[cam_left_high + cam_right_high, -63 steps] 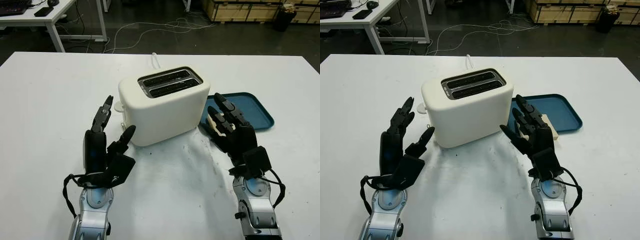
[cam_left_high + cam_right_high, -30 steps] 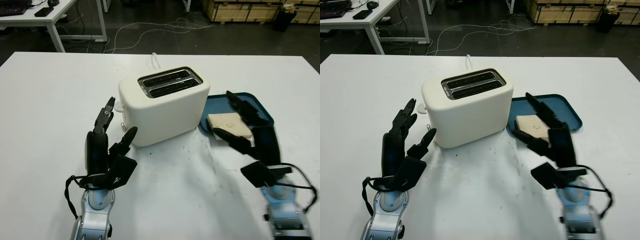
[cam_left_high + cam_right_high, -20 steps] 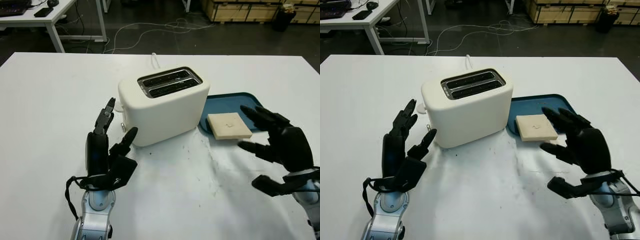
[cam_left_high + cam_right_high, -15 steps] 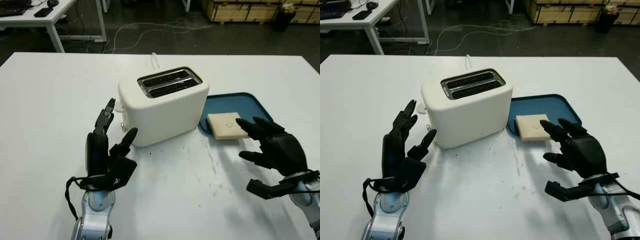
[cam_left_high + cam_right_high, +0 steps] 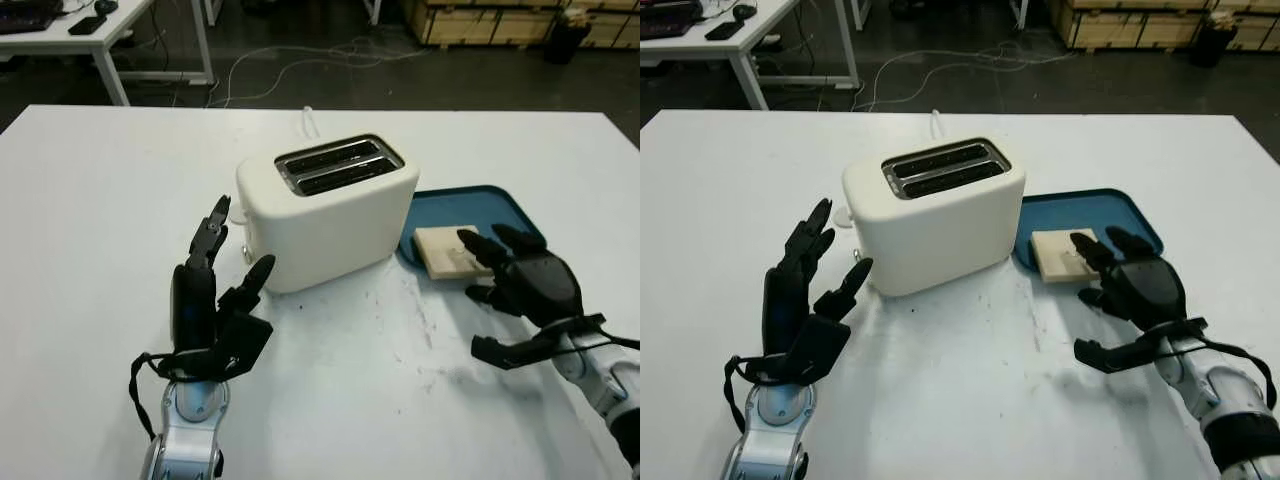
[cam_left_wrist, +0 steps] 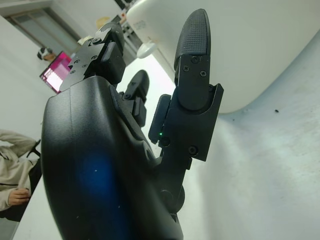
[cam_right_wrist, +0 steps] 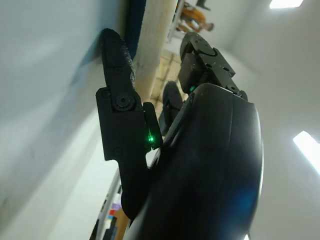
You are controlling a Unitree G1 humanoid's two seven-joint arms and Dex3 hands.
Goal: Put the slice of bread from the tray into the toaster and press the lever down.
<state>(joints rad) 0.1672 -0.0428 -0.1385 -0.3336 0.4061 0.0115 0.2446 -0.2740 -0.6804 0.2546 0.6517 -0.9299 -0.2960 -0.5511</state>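
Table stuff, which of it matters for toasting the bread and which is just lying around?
For the job: slice of bread, blue tray, toaster, right hand open at the bread, left hand open beside the toaster.
Lying about: cables on the floor, wooden crates.

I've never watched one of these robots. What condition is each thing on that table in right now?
Toaster: upright, both slots empty.
Slice of bread: lying flat at the near edge of the tray.
Tray: on the table, holding the bread.
Right robot hand: open, reaching over the bread.
Left robot hand: open, beside the toaster.
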